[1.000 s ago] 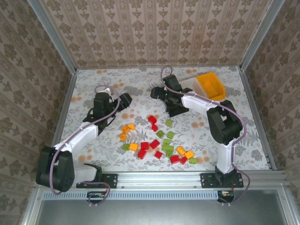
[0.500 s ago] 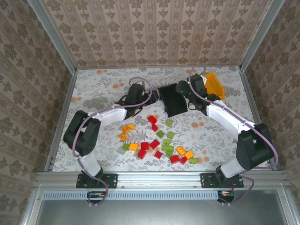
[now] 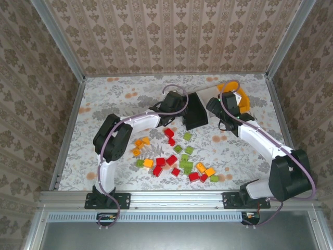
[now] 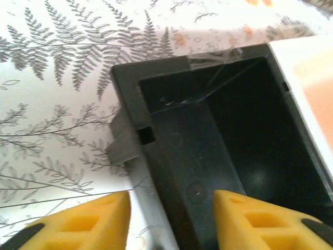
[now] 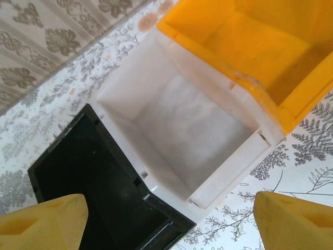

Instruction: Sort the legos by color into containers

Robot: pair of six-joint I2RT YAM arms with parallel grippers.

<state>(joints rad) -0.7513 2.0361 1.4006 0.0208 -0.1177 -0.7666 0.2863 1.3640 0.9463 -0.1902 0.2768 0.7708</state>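
The left gripper holds its jaws apart, astride the side wall of the black bin. The right gripper holds its jaws wide apart, with the white bin just ahead.

Three containers stand in a touching row on the counter, from the upper middle to the upper right of the top view. Before them, in the lower middle of that frame, the legos lie scattered on the counter. In the right wrist view the row runs from lower left to upper right: left container, middle container, right container. The left gripper straddles the left container's wall, one finger outside, the other over its inside. The right gripper hangs over the row.
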